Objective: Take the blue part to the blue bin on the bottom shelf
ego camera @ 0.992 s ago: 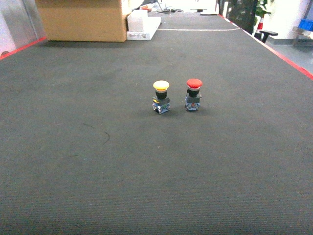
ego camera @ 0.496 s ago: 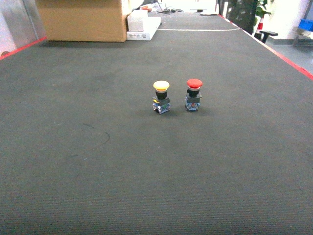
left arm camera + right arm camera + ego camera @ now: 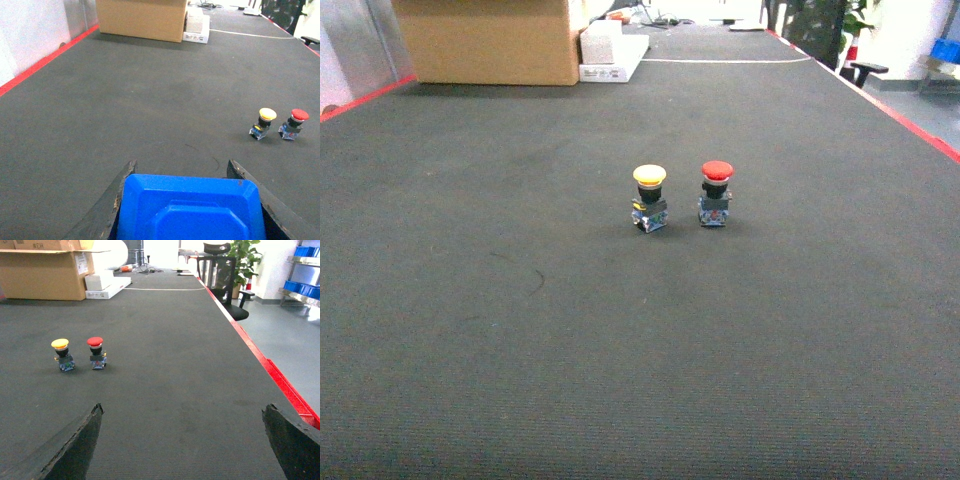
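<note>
Inventory: nothing has shifted on the desk (image 3: pixel 470 330) over the last second; you may judge the pick already done. Red-capped button stands upright mid-desk, just beside a yellow-capped button (image 3: pixel 649 199) on its left, apart from it. Left claw (image 3: pixel 192 200) is clenched on the blue part (image 3: pixel 190 210); the buttons lie ahead and to its right, well apart. Right claw (image 3: pixel 182 440) is spread wide and empty; the buttons sit ahead, to its left. Cardboard box (image 3: pixel 490 40) stands at the far end. Bottom shelf seen.
</note>
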You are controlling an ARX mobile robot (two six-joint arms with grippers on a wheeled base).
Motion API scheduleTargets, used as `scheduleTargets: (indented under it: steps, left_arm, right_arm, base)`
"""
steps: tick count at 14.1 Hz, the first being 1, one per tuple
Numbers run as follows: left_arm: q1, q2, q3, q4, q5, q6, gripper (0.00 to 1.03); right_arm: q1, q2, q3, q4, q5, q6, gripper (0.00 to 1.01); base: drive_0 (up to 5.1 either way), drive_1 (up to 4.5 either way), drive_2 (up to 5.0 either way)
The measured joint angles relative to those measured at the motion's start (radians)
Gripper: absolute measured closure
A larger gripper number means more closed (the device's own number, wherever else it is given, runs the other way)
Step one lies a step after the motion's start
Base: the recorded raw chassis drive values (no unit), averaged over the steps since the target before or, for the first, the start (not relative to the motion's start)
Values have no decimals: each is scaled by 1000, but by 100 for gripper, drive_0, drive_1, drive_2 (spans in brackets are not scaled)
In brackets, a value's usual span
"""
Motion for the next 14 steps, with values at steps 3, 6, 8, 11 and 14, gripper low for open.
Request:
scheduleTargets:
  steps: [3, 6, 8, 11, 14]
  left_arm:
    - [0, 2, 0, 0, 0, 0, 59]
    - [2, 1, 0, 0, -1, 0, 59]
    - [2, -1, 0, 1, 0, 0, 59]
    - [1, -1, 0, 0, 0, 0, 59]
    - [1, -1, 0, 0, 0, 0, 59]
  right_arm:
    - [0, 0, 0, -2, 0, 0, 3]
    - [0, 0, 0, 0, -1, 0, 3]
    - [0, 0, 0, 5, 0, 0, 3]
    - [0, 0, 0, 0, 0, 0, 3]
    - [0, 0, 0, 0, 0, 0, 3]
  base:
    - [1, -137, 139]
    - [-81, -496, 335]
    - [-203, -618, 212]
    - [-165, -165, -165]
    - [-159, -159, -159]
